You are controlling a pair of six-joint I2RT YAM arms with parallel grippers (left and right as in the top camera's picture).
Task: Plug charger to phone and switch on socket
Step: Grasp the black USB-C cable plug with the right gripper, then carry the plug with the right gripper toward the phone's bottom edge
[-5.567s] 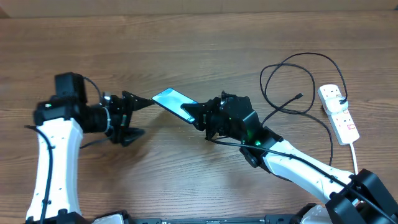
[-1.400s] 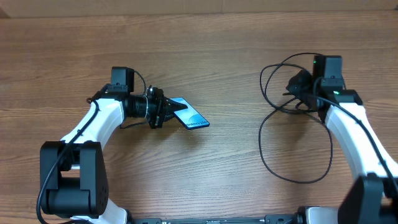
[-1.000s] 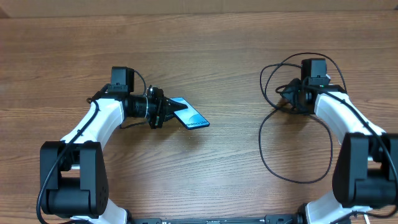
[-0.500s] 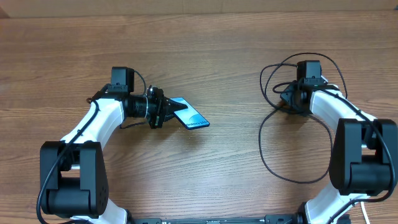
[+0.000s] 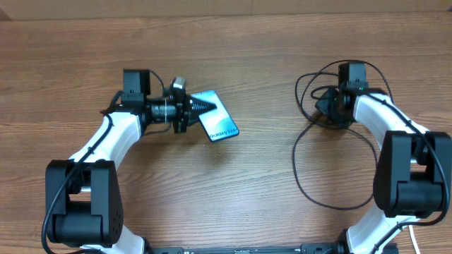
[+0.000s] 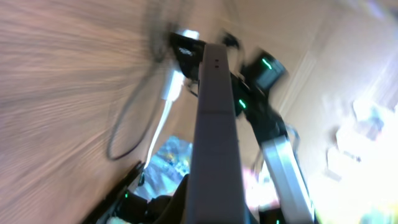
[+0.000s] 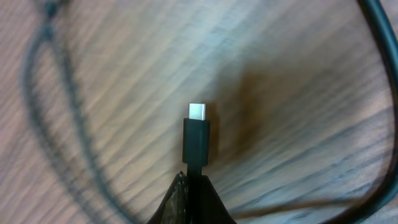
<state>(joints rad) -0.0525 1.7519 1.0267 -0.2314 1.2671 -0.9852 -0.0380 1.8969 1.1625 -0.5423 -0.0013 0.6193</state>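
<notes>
- Progress, as judged from the layout: 0 of 2 steps finished, neither plugged in nor switched on. With both pieces in grip, about at the approach to mating.
- Mid-table, right: slack of the charger lying in a wide loop on the table, around and under the right gripper.
- Mid-table, left: phone held by the left gripper, claw clamped on 1 long side. Screen up and angled, well apart from the plug.
- Mid-table, right: right gripper pinched together on the charger just behind its connector tip, metal end sticking out free above the wood.
- Farther right: socket not made out from overhead, probably hidden under the right arm. A white blur in the left wrist view, possibly it; cannot tell.
- Left to do: bring tip and phone port together, push in, then free 1 claw for the socket.
- Pose: left arm bent at the elbow, wrist level and pointing right. Right arm doubled up along the table's right side, wrist turned toward the centre.
</notes>
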